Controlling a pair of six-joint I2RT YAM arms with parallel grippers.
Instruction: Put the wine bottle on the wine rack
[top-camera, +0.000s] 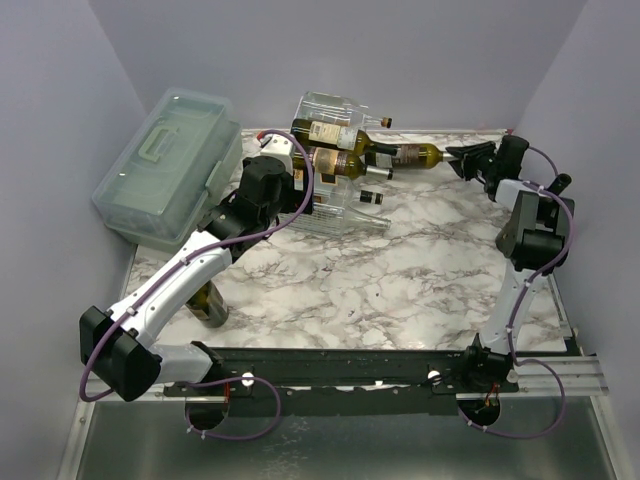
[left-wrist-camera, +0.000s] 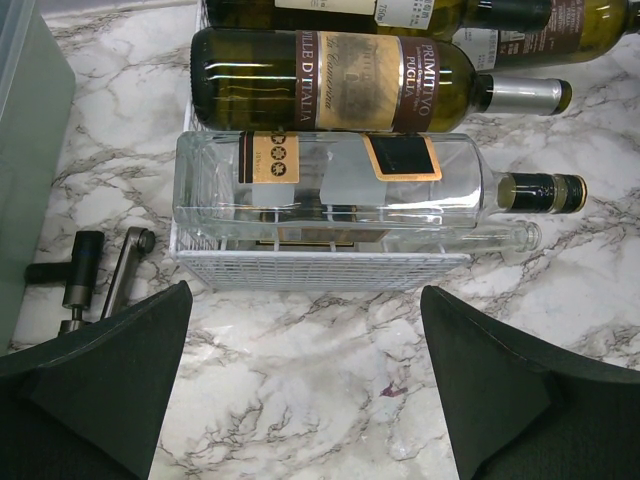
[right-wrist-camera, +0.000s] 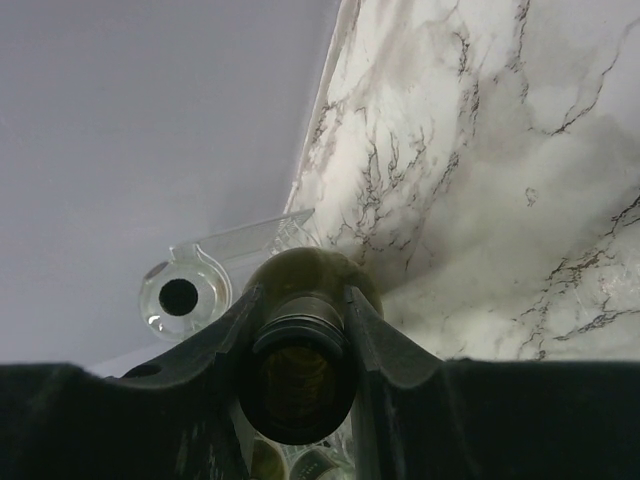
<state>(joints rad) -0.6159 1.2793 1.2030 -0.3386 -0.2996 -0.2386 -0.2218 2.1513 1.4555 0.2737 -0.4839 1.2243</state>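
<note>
The wine rack (top-camera: 335, 195) of clear plastic and white wire grid stands at the back middle of the table and holds several bottles lying on their sides. My right gripper (top-camera: 462, 160) is shut on the neck of an olive-green wine bottle (top-camera: 415, 155) that lies level, its body reaching into the rack's upper part. In the right wrist view my fingers (right-wrist-camera: 375, 335) clamp the neck just behind the bottle's mouth (right-wrist-camera: 298, 385). My left gripper (left-wrist-camera: 300, 400) is wide open and empty, hovering over the marble just in front of the rack's grid edge (left-wrist-camera: 320, 270).
A pale-green lidded storage box (top-camera: 170, 165) stands at the back left. A dark bottle (top-camera: 210, 302) stands upright under my left arm. A small metal T-handled tool (left-wrist-camera: 95, 272) lies left of the rack. A clear bottle's mouth (right-wrist-camera: 178, 297) shows beside the held bottle.
</note>
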